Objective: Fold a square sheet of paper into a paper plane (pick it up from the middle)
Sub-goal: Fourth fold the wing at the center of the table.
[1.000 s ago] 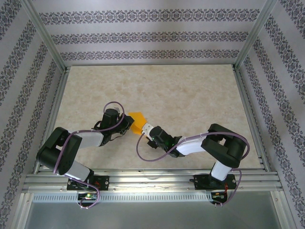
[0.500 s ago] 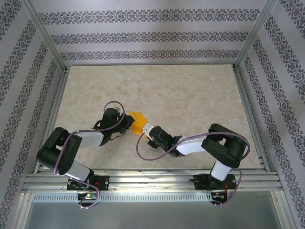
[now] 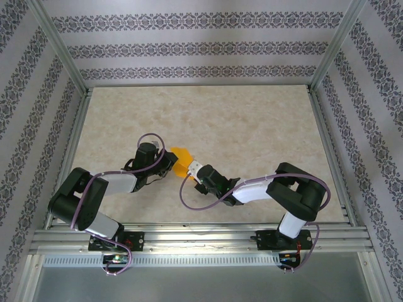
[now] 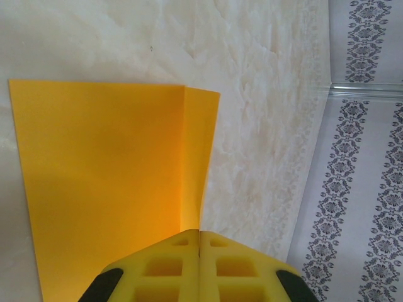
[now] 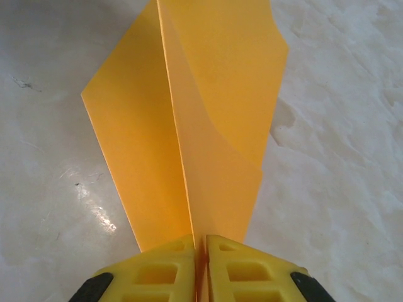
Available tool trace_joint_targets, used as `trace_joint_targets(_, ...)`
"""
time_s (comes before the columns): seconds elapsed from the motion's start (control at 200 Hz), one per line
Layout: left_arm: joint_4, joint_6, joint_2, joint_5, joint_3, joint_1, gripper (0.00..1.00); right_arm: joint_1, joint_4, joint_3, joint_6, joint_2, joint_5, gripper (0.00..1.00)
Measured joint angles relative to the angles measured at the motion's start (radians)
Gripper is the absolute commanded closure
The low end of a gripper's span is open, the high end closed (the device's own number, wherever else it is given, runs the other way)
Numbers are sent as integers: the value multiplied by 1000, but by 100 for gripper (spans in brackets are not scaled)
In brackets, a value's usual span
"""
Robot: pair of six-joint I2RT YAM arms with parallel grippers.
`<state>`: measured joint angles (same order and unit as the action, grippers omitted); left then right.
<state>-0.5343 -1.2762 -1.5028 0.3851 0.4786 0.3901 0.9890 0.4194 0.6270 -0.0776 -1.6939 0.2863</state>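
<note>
The square sheet of paper [image 3: 181, 157] is bright orange and held just above the table between the two arms, bent along a crease. In the left wrist view the sheet [image 4: 107, 189] spreads out to the left, with a narrow flap turned up at the crease. My left gripper [image 4: 199, 234] is shut on that crease edge [image 3: 170, 161]. In the right wrist view the sheet [image 5: 214, 119] rises as two leaves from a fold. My right gripper [image 5: 201, 242] is shut on the fold [image 3: 191, 168]. A paper plane is out of view.
The beige marbled tabletop [image 3: 252, 126] lies all round the arms. Patterned walls and a metal frame [image 3: 325, 119] bound it on the left, right and far sides. The arm bases sit on the near rail [image 3: 201, 236].
My right gripper has crept a little left, toward the left gripper, and its jaws have pinched tighter on the fold. The sheet between them has bunched narrower. The left arm has held still.
</note>
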Motion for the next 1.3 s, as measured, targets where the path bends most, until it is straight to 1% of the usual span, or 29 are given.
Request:
trace_joint_targets(0.145, 0, 0, 0, 1, 0, 0, 94, -5, 0, 0, 4, 0, -10, 96)
trace_joint_targets(0.235, 0, 0, 0, 3, 0, 0, 85, -6, -2, 0, 15, 0, -20, 100)
trace_joint_targets(0.295, 0, -1, 0, 3, 0, 0, 75, -12, -3, 0, 29, 0, -38, 100)
trace_joint_targets(0.395, 5, -1, 3, 2, 1, -1, 67, -32, -9, 0, 68, 0, -84, 100)
trace_joint_targets(0.54, 39, 6, 54, -10, 1, -11, 61, -65, -13, 2, 147, 0, -165, 100)
trace_joint_targets(0.714, 91, 17, 137, -36, 1, -19, 59, -71, -23, 23, 230, -9, -240, 100)
trace_joint_targets(0.849, 132, 31, 180, -53, 1, -26, 59, -95, -27, 47, 299, -27, -320, 100)
trace_joint_targets(1.074, 162, 46, 199, -54, 1, -26, 59, -172, -27, 89, 463, -69, -513, 100)
trace_joint_targets(1.299, 170, 47, 198, -53, 1, -26, 60, -204, -23, 100, 591, -106, -630, 100)
